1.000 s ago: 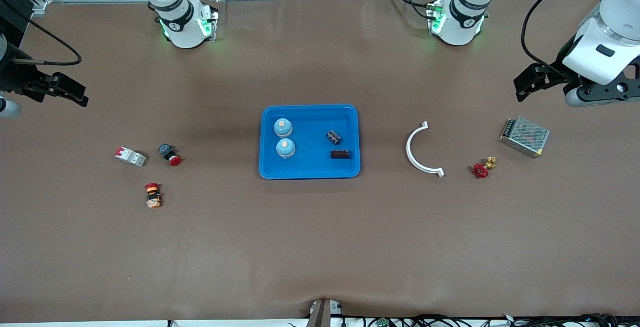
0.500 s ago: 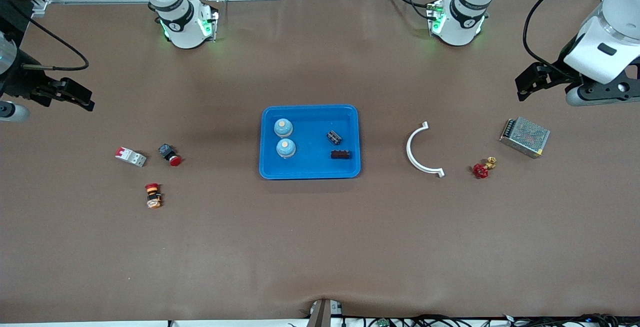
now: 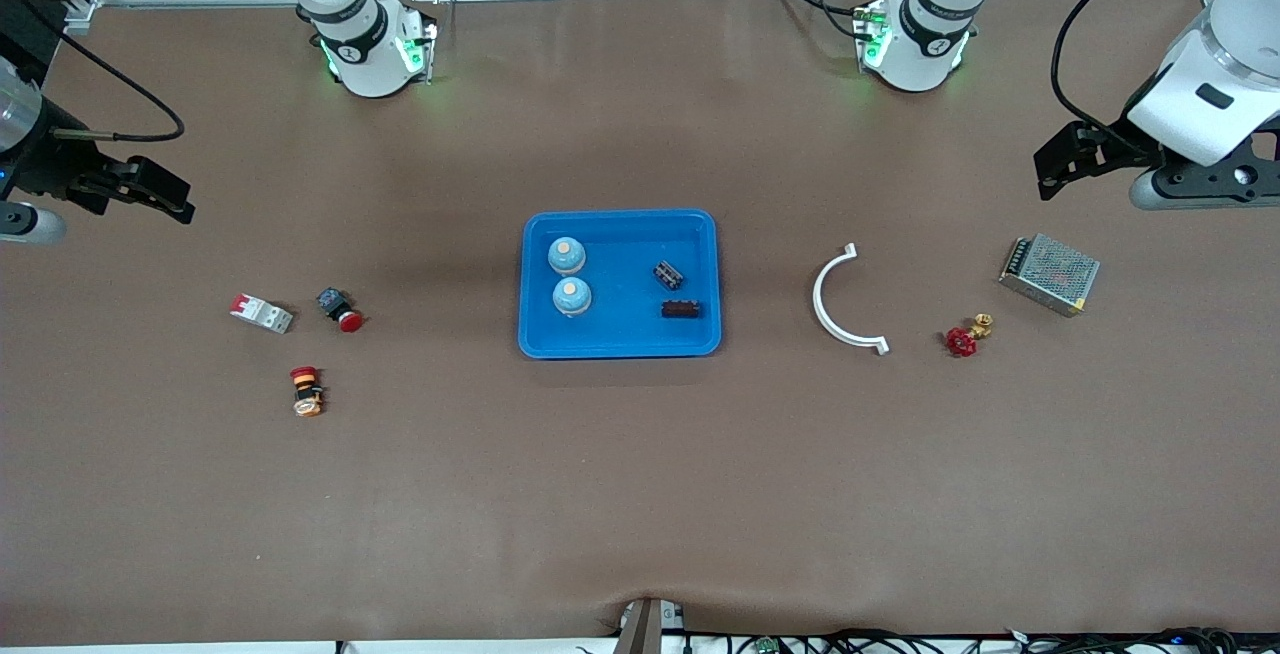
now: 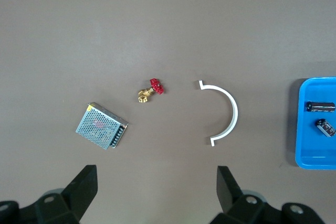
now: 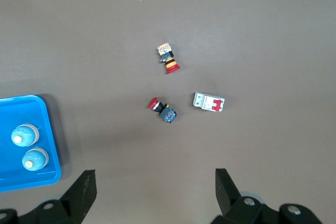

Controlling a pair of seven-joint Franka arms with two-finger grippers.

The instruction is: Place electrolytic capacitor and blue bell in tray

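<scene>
The blue tray (image 3: pixel 622 334) lies mid-table. In it stand two blue bells (image 3: pixel 566 255) (image 3: pixel 571 296), and two dark capacitors (image 3: pixel 668 275) (image 3: pixel 681 309) lie at its left-arm end. The tray's edge (image 4: pixel 315 156) and both capacitors (image 4: pixel 321 106) (image 4: pixel 326 127) show in the left wrist view. The tray (image 5: pixel 21 109) and bells (image 5: pixel 24 134) (image 5: pixel 35 159) show in the right wrist view. My left gripper (image 3: pixel 1046 174) (image 4: pixel 156 187) is open and empty, high over the left-arm end. My right gripper (image 3: pixel 176 202) (image 5: pixel 156 190) is open and empty, high over the right-arm end.
Toward the left arm's end lie a white curved bracket (image 3: pixel 838 304), a red-handled brass valve (image 3: pixel 962 340) and a metal mesh power supply (image 3: pixel 1049 274). Toward the right arm's end lie a white-red breaker (image 3: pixel 261 313), a red push button (image 3: pixel 340 312) and a red-orange switch (image 3: pixel 306 391).
My right gripper has drifted a little toward the tray; my left gripper has shifted only slightly. Nothing on the table has moved.
</scene>
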